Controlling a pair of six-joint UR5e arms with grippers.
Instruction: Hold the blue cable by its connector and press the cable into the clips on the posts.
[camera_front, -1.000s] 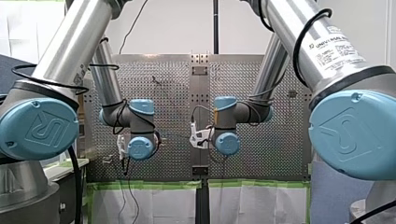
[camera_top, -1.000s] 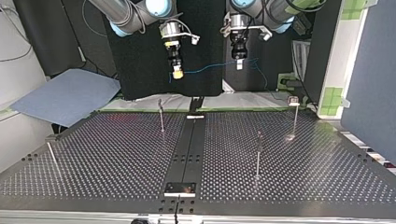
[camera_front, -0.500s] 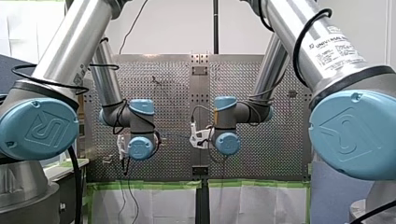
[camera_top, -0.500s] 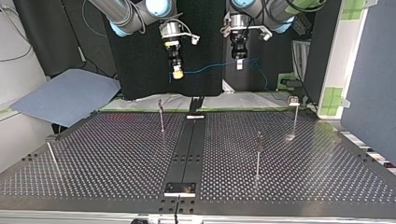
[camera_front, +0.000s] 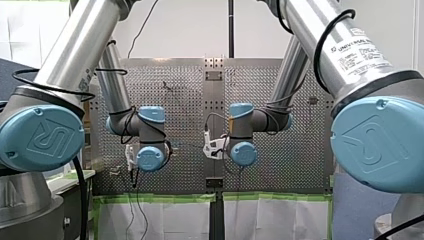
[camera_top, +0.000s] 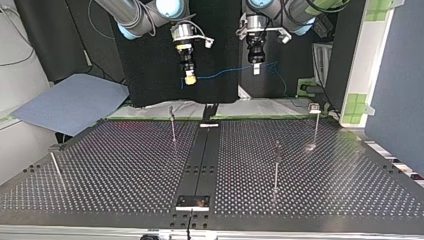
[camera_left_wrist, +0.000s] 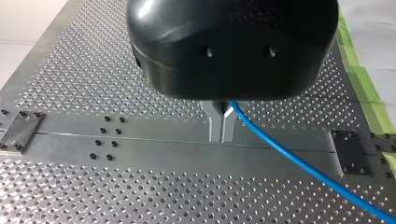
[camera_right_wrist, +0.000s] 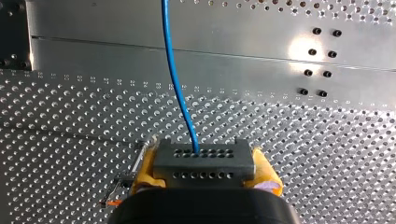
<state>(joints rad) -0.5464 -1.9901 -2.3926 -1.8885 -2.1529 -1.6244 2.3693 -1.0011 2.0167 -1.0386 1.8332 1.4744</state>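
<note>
In the front view my left arm (camera_front: 150, 158) and my right arm (camera_front: 243, 153) both reach out over the perforated table (camera_front: 300, 165). Their wrists are close to each other near the middle, and the grippers themselves are hidden behind the wrists here. In the top view my right gripper (camera_top: 190, 78), yellow at its tip, and my left gripper (camera_top: 256, 69) hang side by side, well above the table. The blue cable (camera_top: 225, 71) is stretched between them, almost level, with its long axis running across the view from one gripper to the other; past my left gripper the spare end drops down. The posts (camera_top: 276, 165) stand lower and nearer to this camera, well apart from the cable, and the clips on their tops are too small to read. The post (camera_top: 172, 125) below my right gripper is the nearest one to that gripper, so I judge that the cable must come down and toward this camera onto it, kept tight and crosswise. In the left wrist view the metal fingers (camera_left_wrist: 215, 123) are pressed together on the cable, which leaves beside them and runs away slanting over the table. In the right wrist view the yellow pads (camera_right_wrist: 145, 169) clamp the grey connector (camera_right_wrist: 203, 161) from both sides, and the cable leaves its face straight ahead.
</note>
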